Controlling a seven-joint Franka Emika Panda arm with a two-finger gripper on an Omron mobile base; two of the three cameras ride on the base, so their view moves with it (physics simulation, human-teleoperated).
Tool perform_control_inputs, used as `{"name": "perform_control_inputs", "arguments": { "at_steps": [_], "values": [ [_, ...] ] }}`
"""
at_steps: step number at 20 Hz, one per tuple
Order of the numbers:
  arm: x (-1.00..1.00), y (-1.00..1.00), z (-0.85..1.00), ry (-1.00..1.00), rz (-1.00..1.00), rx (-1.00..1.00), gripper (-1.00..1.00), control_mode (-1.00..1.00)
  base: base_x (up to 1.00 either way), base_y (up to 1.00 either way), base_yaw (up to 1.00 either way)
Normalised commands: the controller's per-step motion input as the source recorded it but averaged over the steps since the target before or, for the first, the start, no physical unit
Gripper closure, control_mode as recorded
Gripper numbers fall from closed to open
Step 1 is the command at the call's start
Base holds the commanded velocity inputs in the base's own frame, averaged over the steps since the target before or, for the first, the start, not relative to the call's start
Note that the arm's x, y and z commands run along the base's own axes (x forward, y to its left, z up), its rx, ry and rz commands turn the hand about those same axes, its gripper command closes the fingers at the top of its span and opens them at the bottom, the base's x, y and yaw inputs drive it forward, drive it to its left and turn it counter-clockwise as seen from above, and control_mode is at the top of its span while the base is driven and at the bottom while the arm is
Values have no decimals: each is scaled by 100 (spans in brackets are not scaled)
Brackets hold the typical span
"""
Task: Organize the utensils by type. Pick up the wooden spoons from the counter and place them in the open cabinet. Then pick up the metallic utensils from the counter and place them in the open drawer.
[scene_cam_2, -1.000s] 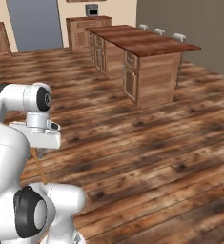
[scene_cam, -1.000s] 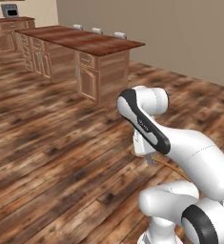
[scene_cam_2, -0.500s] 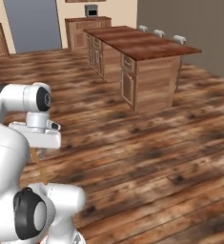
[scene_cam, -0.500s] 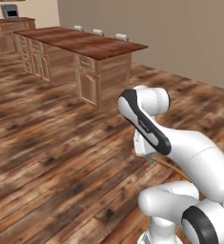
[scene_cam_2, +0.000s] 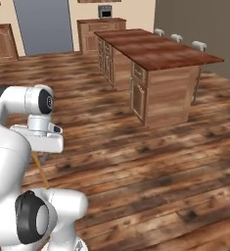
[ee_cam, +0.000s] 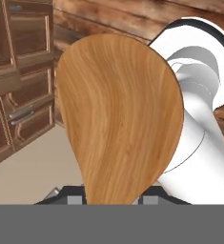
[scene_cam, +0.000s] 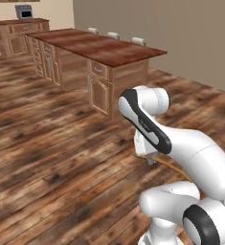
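My gripper (ee_cam: 111, 198) is shut on an orange-brown wooden spoon (ee_cam: 120, 114), whose broad bowl rises from between the fingers and covers most of the hand view. In the left base view the gripper (scene_cam: 147, 158) hangs low under the folded arm, above the plank floor, with the spoon's thin handle (scene_cam: 169, 165) sticking out to the right. From the right base view the gripper (scene_cam_2: 40, 156) sits close to the robot's body, the spoon handle (scene_cam_2: 41, 174) slanting down below it. A long reddish-brown counter (scene_cam: 99, 48) stands ahead; nothing on it can be made out. The open cabinet and open drawer are out of view.
The counter (scene_cam_2: 155, 49) is an island with brown drawer fronts (scene_cam_2: 138, 93) and stools (scene_cam_2: 177, 37) behind it. Brown base cabinets (scene_cam: 18, 36) line the far wall beside a grey door (scene_cam_2: 43, 27). Dark drawer fronts (ee_cam: 23, 95) show past the spoon.
The whole picture has shifted in both base views, so the base has moved: the island now looks nearer and further right. Arm pose and grip on the spoon are unchanged.
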Motion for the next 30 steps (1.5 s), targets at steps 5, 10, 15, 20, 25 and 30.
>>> {"name": "perform_control_inputs", "arguments": {
  "at_steps": [5,10,15,20,25,30],
  "values": [
    [0,0,0,0,0,0,100,100,100,-9,17],
    [0,0,0,0,0,0,100,100,100,-3,14],
    [0,0,0,0,0,0,100,100,100,-9,17],
    [0,0,0,0,0,0,100,100,97,-16,30],
    [0,0,0,0,0,0,100,100,96,-12,40],
    [0,0,0,0,0,0,100,100,99,-5,40]
  ]
}}
